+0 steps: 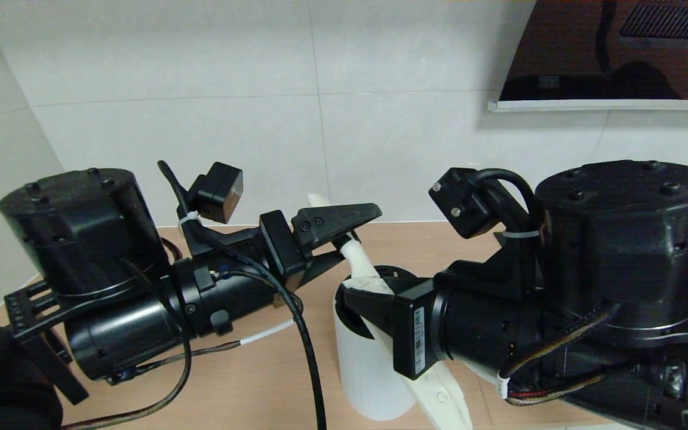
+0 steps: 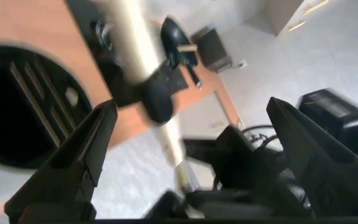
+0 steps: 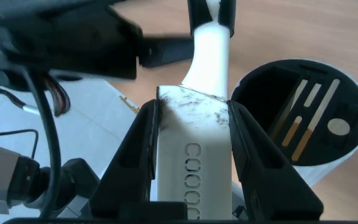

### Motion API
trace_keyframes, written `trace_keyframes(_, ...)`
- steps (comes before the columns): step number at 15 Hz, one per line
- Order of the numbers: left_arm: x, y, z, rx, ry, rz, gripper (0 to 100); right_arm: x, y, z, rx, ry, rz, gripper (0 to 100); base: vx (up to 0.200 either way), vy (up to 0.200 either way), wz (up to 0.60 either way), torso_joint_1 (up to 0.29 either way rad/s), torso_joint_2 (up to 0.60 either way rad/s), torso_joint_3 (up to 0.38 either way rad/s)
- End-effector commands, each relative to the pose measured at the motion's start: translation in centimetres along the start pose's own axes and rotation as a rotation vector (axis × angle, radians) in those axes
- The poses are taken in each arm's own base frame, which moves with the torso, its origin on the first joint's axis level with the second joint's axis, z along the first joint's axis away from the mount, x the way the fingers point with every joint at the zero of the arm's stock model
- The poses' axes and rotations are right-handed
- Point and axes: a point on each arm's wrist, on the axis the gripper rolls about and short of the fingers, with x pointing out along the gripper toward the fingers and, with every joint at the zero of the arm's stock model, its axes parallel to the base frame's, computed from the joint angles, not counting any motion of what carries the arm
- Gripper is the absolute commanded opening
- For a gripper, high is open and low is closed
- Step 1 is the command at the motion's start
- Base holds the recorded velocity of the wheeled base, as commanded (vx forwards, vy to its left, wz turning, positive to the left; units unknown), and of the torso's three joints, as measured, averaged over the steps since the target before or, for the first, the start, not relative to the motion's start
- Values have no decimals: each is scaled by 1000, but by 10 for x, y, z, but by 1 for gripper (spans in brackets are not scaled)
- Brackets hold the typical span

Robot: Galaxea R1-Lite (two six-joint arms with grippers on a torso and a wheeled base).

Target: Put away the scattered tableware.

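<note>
One white utensil (image 3: pixel 210 56), pinched in my right pincer (image 3: pixel 193 118), left pincer (image 2: pixel 192 107) spread; hazard: end may snag holder (image 1: pixel 368 382) rim, toppling it.

White wall tiles (image 1: pixel 200 89) are spanning the back, a dark range hood (image 1: pixel 613 54) is hanging at two o'clock, a wooden countertop (image 1: pixel 248 382) is lying at six o'clock
</note>
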Motion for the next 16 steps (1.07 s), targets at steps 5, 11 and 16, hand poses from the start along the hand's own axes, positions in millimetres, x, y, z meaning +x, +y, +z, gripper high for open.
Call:
trace_keyframes(5,6,6,-5,6,8,24,100,2,0,-2,-1,8,-3,0,0,0,0,0,0,0)
trace_keyframes(11,6,5,-4,6,5,21,0,2,0,-2,0,6,-3,0,0,0,0,0,0,0)
trace_keyframes(16,6,5,-4,4,5,21,0,1,0,-2,0,6,-3,0,0,0,0,0,0,0)
